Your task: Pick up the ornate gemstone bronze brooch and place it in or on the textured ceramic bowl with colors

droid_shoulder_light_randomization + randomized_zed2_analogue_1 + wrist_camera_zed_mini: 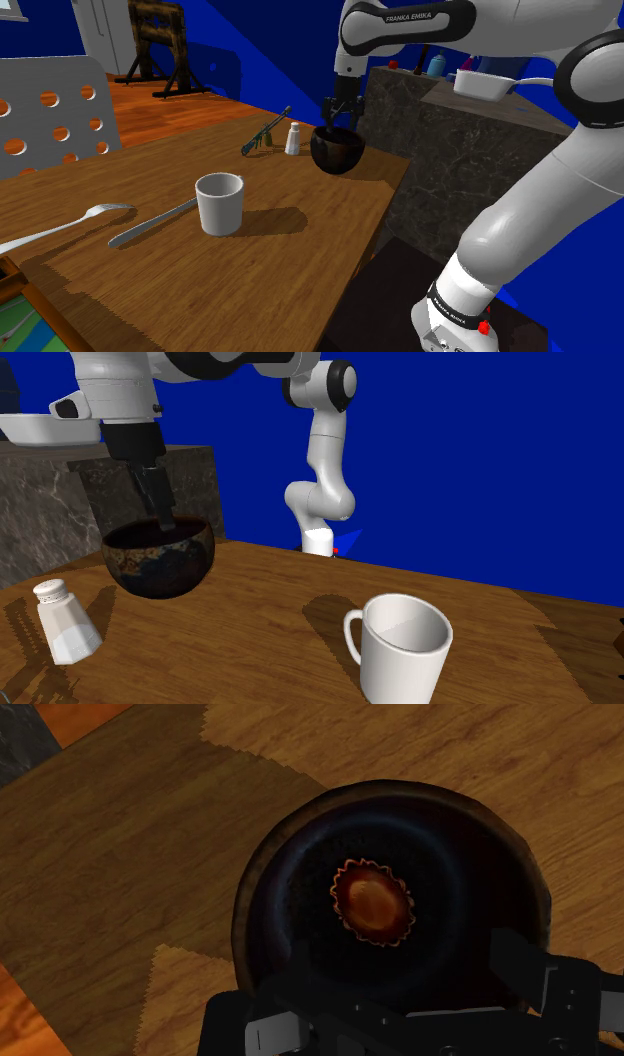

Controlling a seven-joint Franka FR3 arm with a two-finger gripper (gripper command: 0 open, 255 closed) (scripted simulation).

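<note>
While the pincer hangs over the dark bowl, its two black fingers stand spread apart and pinch nothing. In the second exterior view their tips reach down to about the level of the rim. The bowl stands on the wooden worktop near its far corner in the shoulder view, close to the edge that runs along a grey stone counter. Faint patterned colours show on its outer wall.

The brooch lies inside the bowl, on the bottom near the middle. It is a rounded orange-brown stone in a scalloped bronze-coloured frame, and it is free of both fingers.

A white salt shaker stands upright just beside the bowl without touching it. Past the shaker, a dark long-handled tool lies on the worktop near the far edge. A white mug stands upright around the middle of the worktop, well apart from the bowl; its inside looks bare. A knife and a spoon lie beside the mug, toward the edge at the shoulder view's left, where a grey perforated chair back rises. A white dish sits on top of the stone counter.
</note>
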